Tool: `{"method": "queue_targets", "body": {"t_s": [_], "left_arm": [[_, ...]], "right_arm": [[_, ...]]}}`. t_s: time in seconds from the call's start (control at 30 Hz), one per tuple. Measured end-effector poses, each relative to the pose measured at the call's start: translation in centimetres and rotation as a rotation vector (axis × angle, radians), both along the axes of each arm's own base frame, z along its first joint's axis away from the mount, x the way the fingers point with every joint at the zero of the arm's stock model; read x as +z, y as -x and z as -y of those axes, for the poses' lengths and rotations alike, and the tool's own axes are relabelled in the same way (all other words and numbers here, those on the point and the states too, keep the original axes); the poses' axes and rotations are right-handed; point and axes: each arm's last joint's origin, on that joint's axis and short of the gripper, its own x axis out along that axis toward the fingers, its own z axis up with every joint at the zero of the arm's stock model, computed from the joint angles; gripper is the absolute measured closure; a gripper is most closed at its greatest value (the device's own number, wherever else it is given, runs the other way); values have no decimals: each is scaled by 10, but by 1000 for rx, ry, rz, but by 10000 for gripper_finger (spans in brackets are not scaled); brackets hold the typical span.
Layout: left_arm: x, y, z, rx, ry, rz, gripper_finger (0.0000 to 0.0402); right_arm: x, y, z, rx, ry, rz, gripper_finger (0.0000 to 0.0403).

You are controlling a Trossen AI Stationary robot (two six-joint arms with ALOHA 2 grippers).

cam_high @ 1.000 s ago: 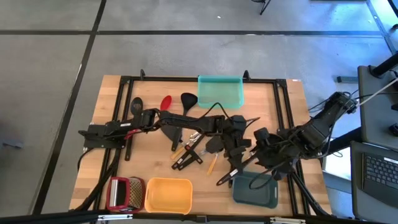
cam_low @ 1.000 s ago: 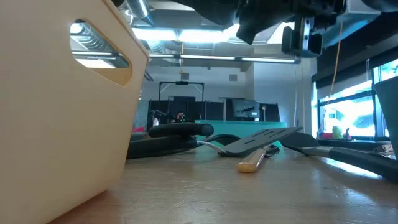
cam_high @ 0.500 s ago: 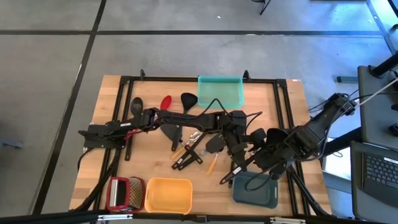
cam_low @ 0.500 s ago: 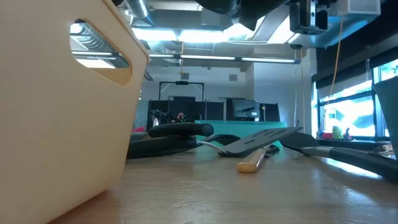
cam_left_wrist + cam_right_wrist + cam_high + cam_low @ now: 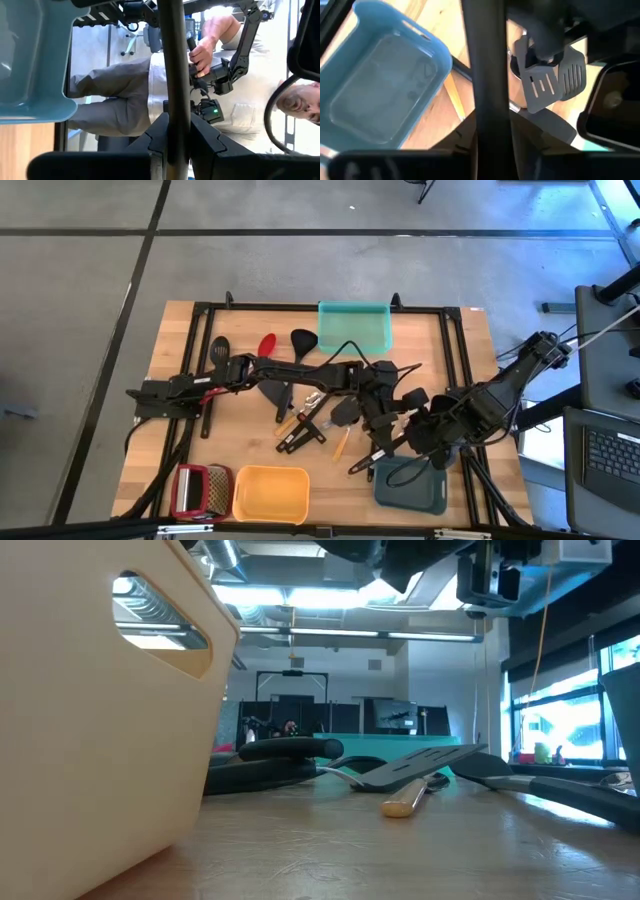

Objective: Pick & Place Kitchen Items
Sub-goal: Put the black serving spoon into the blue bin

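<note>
**Sharing one handle beside the grey-blue tray**

Judging from the high view, the grey-blue tray is the landmark for the coming move. Both arms meet just past its far rim, on the side toward the teal tray.

The left gripper reaches in from across the table. It sits closer to the tray, so it's the nearer arm for a drop.

The black long-handled utensil hangs between them, its long axis slanting diagonally. Its low end is off the tray's far-left corner, its upper end up by the grippers.

Fingers, per the wrist views:
- Left pair is pinched tight on the handle, w/ the shaft running straight through.
- Right pair looks clamped round a black shaft too, prob. the same one.

The right wrist view shows a slotted turner on the wood below. The low view misses the held piece entirely, giving just the yellow tray and loose utensils.
</note>
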Motion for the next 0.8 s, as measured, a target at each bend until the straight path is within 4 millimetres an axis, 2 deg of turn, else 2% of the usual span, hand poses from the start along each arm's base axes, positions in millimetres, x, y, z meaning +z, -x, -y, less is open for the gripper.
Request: {"method": "queue_targets", "body": {"t_s": [0.2, 0.37, 0.53, 0.63, 0.8], "left_arm": [[0, 0, 0, -2, 1, -1, 361], [-1, -1, -8, 21, -1, -8, 360], [0, -2, -16, 74, -2, -30, 291], [2, -1, -17, 27, 21, -41, 247], [9, -1, -26, 19, 23, 38, 201]], "right_arm": [[0, 0, 0, -56, -25, -2, 335], [-1, 1, 0, -120, -47, -14, 335], [-1, 4, -1, -196, -85, -17, 335], [-1, 6, -5, -233, -110, -9, 335], [0, 12, -12, -310, -127, 46, 335]]}}
